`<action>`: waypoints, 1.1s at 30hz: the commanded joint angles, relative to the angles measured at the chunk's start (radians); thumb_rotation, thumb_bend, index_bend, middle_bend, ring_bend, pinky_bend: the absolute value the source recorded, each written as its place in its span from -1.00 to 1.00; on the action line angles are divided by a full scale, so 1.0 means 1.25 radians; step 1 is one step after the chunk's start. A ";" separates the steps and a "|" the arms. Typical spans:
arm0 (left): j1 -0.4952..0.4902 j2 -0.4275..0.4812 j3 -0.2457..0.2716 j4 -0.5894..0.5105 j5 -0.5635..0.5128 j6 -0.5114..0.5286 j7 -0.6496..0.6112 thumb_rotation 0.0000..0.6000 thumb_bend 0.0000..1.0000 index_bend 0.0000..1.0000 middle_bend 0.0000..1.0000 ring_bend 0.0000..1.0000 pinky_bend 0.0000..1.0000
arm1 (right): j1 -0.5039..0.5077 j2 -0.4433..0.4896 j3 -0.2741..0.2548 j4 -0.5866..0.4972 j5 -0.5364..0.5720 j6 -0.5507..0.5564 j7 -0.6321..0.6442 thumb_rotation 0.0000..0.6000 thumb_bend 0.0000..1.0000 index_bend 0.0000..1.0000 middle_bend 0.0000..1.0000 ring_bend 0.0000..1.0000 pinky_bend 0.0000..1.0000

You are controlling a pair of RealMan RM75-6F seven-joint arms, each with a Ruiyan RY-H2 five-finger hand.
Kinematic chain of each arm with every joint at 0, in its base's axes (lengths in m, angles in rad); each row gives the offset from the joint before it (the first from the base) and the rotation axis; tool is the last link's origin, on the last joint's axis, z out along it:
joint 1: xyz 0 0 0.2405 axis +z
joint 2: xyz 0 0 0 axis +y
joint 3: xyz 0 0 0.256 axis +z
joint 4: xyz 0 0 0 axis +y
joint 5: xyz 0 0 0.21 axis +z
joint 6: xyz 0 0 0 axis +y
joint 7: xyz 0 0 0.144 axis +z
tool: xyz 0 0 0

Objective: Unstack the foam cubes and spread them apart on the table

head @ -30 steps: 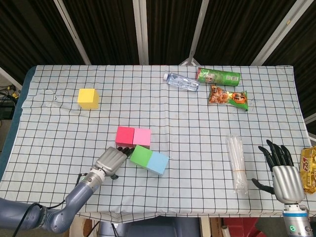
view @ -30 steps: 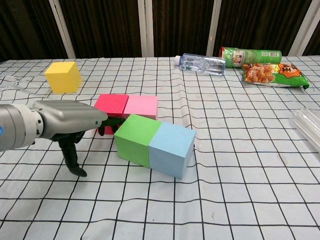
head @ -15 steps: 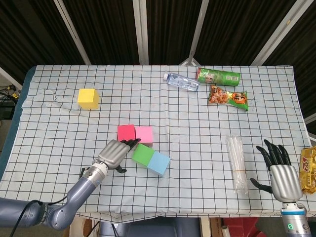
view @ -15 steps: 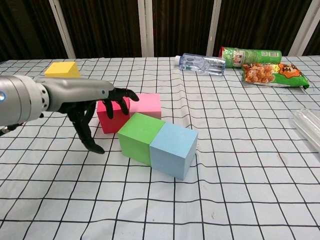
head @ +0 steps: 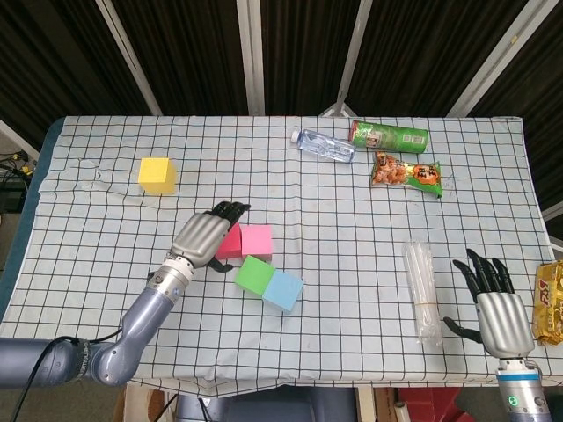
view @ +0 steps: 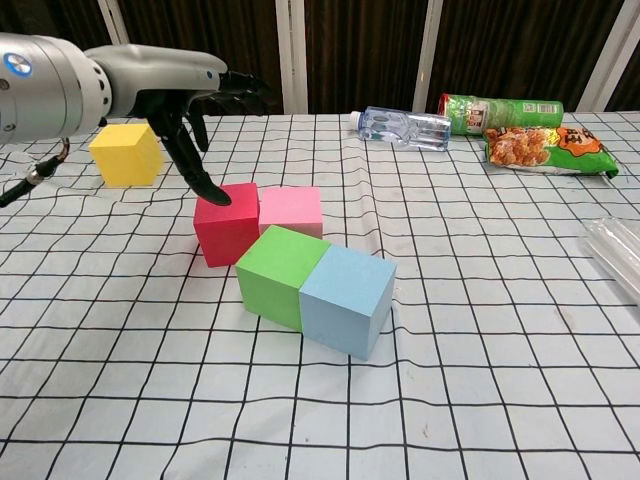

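Note:
Four foam cubes sit clustered mid-table, all resting on the cloth: red [view: 228, 225] and pink [view: 290, 210] side by side, with green [view: 278, 275] and blue [view: 346, 298] side by side in front of them. A yellow cube [view: 125, 153] stands alone at the far left. My left hand [view: 185, 85] hovers above the red cube [head: 232, 244] with fingers spread and nothing in it. Its thumb points down at the cube's top edge; contact is unclear. My right hand [head: 497, 303] is held open at the front right table edge, fingers apart.
A water bottle [head: 323, 145], a green chip can [head: 390, 134] and a snack bag [head: 407, 174] lie at the back right. A clear plastic sleeve [head: 421, 290] lies left of my right hand, and a yellow packet [head: 552, 301] lies at the right edge.
My left hand has risen from the cloth beside the green cube and moved back over the red cube, fingers spreading. The right hand has barely moved.

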 commanded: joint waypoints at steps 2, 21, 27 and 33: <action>-0.022 -0.014 0.007 0.039 -0.069 0.030 0.047 1.00 -1.00 -0.94 -0.91 -0.84 -0.44 | 0.000 0.001 0.002 0.001 0.004 -0.001 0.006 1.00 -0.88 -0.66 -0.91 -0.78 -1.00; -0.050 -0.089 0.018 0.152 -0.138 0.000 0.054 1.00 -1.00 -0.98 -0.91 -0.84 -0.45 | 0.003 0.005 0.002 0.003 0.006 -0.003 0.018 1.00 -0.88 -0.66 -0.91 -0.78 -1.00; -0.059 -0.108 0.029 0.177 -0.150 0.005 0.073 1.00 -1.00 -0.97 -0.84 -0.79 -0.44 | 0.002 0.009 0.001 0.002 0.004 -0.002 0.024 1.00 -0.88 -0.66 -0.91 -0.78 -1.00; -0.067 -0.138 0.039 0.216 -0.155 0.013 0.092 1.00 -1.00 -0.88 -0.64 -0.65 -0.32 | 0.001 0.012 0.001 0.001 0.008 -0.001 0.030 1.00 -0.88 -0.66 -0.91 -0.77 -1.00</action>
